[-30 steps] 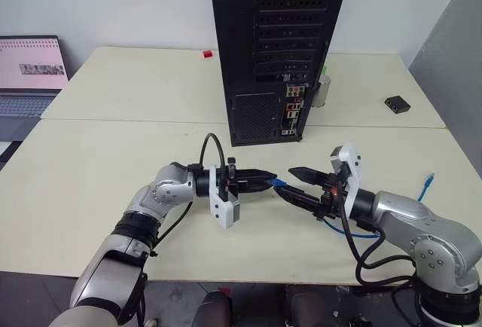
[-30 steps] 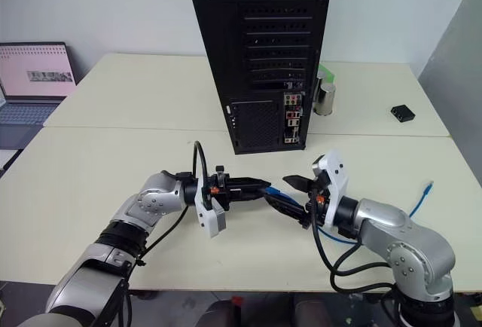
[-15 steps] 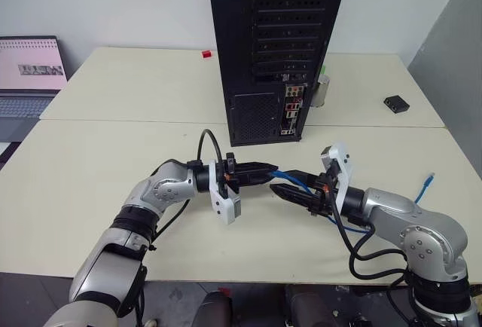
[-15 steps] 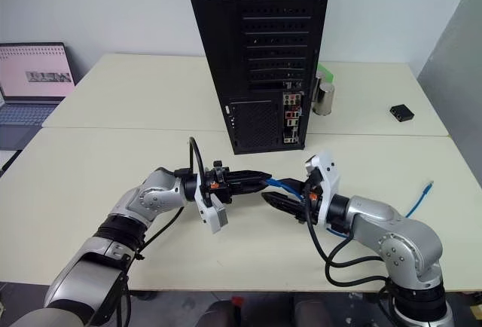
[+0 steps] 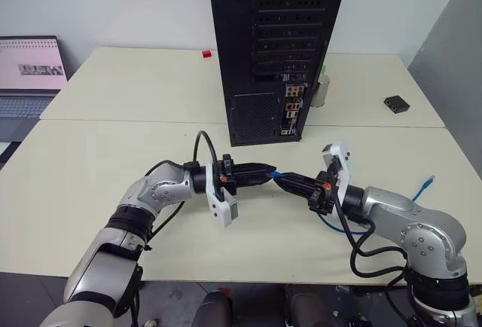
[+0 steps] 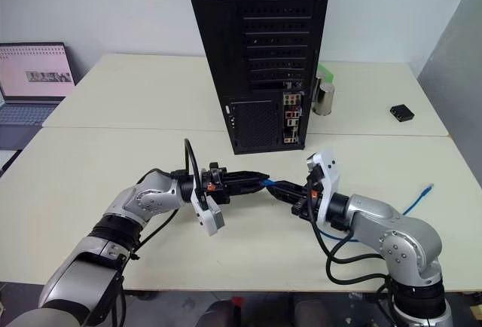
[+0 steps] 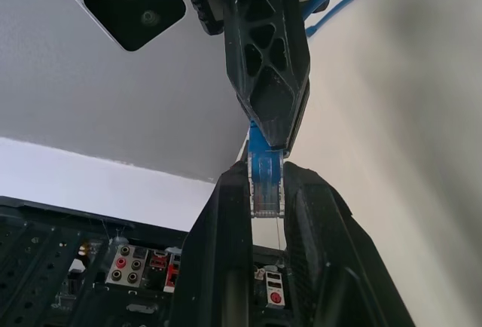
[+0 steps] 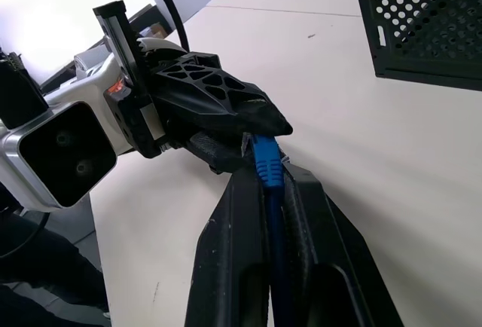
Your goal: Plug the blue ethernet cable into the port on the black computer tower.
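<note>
Both arms met tip to tip above the near cream table, in front of the black computer tower. The left gripper pointed toward the robot's right and was clenched on the clear plug at one end of the blue ethernet cable; the left wrist view showed the plug pinched between its 2 black fingers. The right gripper pointed toward the left one and was clenched on the cable's blue boot just behind that plug, as the right wrist view showed. The 2 grippers' tips stood almost touching, with the cable passing between them.

From the right gripper the cable ran back under the right arm, looped on the table, and ended in its other plug, which lay on the table near the right edge, well apart from the tower.

The tower stood upright across the seam of the 2 tables, its rear face toward the robot. The port sat in the narrow coloured connector strip low on that face, unoccupied, with the held plug below and in front of it.

An open laptop stood at far left, a small black box at far right, a metal cup beside the tower.
</note>
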You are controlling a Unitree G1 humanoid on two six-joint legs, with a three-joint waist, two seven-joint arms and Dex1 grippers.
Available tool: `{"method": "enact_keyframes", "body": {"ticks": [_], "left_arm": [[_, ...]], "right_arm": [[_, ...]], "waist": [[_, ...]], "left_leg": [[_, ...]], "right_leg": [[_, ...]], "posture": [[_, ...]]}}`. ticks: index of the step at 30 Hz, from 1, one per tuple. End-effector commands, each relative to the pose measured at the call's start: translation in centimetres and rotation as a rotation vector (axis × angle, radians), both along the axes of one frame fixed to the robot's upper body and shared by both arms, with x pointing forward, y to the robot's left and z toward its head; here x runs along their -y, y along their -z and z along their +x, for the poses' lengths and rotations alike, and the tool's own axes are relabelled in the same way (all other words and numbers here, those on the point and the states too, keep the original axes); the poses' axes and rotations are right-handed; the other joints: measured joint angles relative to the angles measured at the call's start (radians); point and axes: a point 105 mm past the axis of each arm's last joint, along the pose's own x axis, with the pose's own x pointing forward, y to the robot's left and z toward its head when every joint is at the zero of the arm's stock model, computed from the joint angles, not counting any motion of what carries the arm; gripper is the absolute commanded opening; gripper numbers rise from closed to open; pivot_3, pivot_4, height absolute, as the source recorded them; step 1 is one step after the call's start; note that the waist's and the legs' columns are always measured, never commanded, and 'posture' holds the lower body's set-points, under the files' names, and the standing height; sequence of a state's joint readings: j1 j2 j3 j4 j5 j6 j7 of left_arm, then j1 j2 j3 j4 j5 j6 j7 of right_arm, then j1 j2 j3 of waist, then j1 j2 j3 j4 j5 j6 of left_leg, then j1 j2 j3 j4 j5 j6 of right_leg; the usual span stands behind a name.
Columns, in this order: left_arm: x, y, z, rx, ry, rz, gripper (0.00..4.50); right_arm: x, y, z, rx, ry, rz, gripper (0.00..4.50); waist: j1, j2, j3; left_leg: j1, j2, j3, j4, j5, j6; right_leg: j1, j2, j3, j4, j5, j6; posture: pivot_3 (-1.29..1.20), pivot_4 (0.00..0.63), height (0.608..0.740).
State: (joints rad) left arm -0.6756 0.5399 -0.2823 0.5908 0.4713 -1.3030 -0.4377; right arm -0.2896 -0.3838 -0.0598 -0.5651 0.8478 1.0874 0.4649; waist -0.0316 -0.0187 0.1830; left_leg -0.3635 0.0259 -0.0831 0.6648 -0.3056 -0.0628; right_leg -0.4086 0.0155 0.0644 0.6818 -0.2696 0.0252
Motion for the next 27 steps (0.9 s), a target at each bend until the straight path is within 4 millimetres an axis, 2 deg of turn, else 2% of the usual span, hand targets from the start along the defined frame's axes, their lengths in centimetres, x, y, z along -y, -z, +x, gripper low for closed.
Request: {"method": "enact_keyframes", "body": {"ticks": [1, 2, 4, 5, 9, 12, 16, 19, 23, 27], "left_arm": [[0.0, -0.5, -0.1, 0.022, 0.013, -0.009, 0.3], [-0.1, -0.5, -0.1, 0.009, 0.012, -0.012, 0.3], [-0.2, -0.6, 0.0, -0.015, 0.008, -0.036, 1.0], [-0.2, -0.6, 0.1, -0.023, 0.006, -0.04, 1.13], [-0.5, -0.6, 0.4, -0.081, -0.023, -0.052, 2.1], [-1.7, -0.7, 1.6, -0.174, -0.121, -0.103, 2.91], [-3.8, -0.7, 3.2, -0.392, -0.28, -0.212, 3.76], [-4.3, -0.6, 4.0, -0.674, -0.378, -0.349, 4.44], [-3.9, -1.0, 3.1, -0.899, -0.419, -0.434, 4.5], [-3.7, -1.5, 3.1, -0.99, -0.508, -0.496, 4.5]], "right_arm": [[-0.7, -1.1, -0.8, 0.024, -0.061, 0.034, 0.0], [-0.7, -1.1, -0.8, 0.018, -0.067, 0.032, 0.0], [-0.6, -1.0, -0.9, 0.011, -0.073, 0.026, 0.0], [-0.6, -1.0, -0.9, 0.009, -0.075, 0.024, 0.0], [-0.4, -1.0, -0.9, 0.01, -0.077, 0.009, 0.0], [0.1, -1.1, -0.7, 0.029, -0.052, -0.008, 0.0], [1.3, -1.6, 0.2, 0.118, 0.049, -0.059, 0.0], [1.4, -2.0, 1.0, 0.186, 0.139, -0.086, 0.0], [0.5, -2.6, 2.3, 0.275, 0.294, -0.108, 0.0], [-0.3, -2.7, 4.0, 0.323, 0.512, -0.132, 0.0]], "waist": [[0.0, 0.0, 0.0], [0.0, 0.0, 0.0], [0.0, 0.0, 0.0], [0.0, 0.0, 0.0], [-0.001, 0.0, 0.0], [-0.001, 0.0, 0.0], [-0.004, 0.0, 0.0], [-0.004, 0.0, 0.0], [-0.005, 0.0, 0.0], [-0.006, 0.0, 0.0]], "left_leg": [[0.0, 0.0, 0.0, 0.0, 0.0, 0.0], [0.0, 0.0, 0.0, 0.0, 0.0, 0.0], [0.0, 0.0, 0.0, 0.0, 0.0, 0.0], [0.0, 0.0, 0.0, 0.0, 0.0, 0.0], [0.0, 0.0, 0.0, 0.0, 0.0, 0.0], [0.0, 0.0, 0.0, 0.0, 0.0, 0.0], [0.0, 0.0, 0.0, 0.0, 0.0, 0.0], [0.0, 0.001, -0.001, 0.0, 0.0, 0.0], [-0.001, 0.001, -0.002, 0.0, 0.0, 0.0], [0.0, 0.001, -0.002, 0.0, 0.0, 0.0]], "right_leg": [[0.0, 0.0, 0.0, 0.0, 0.0, 0.0], [0.0, 0.0, 0.0, 0.0, 0.0, 0.0], [0.0, 0.0, 0.0, 0.0, 0.0, 0.0], [0.0, 0.0, 0.0, 0.0, 0.0, 0.0], [0.0, 0.0, 0.0, 0.0, 0.0, 0.0], [0.0, 0.0, 0.0, 0.0, 0.0, 0.0], [0.0, 0.0, 0.0, 0.0, 0.0, 0.0], [0.0, 0.0, -0.001, 0.0, 0.0, 0.0], [0.0, 0.0, -0.001, 0.001, 0.0, 0.0], [0.0, 0.001, -0.001, 0.001, 0.0, 0.0]], "posture": [[0.0, 0.15, 0.74], [0.0, 0.15, 0.74], [0.0, 0.15, 0.74], [0.0, 0.15, 0.74], [0.0, 0.15, 0.74], [0.0, 0.15, 0.74], [0.0, 0.15, 0.74], [0.0, 0.15, 0.74], [0.0, 0.15, 0.74], [0.0, 0.15, 0.74]]}}
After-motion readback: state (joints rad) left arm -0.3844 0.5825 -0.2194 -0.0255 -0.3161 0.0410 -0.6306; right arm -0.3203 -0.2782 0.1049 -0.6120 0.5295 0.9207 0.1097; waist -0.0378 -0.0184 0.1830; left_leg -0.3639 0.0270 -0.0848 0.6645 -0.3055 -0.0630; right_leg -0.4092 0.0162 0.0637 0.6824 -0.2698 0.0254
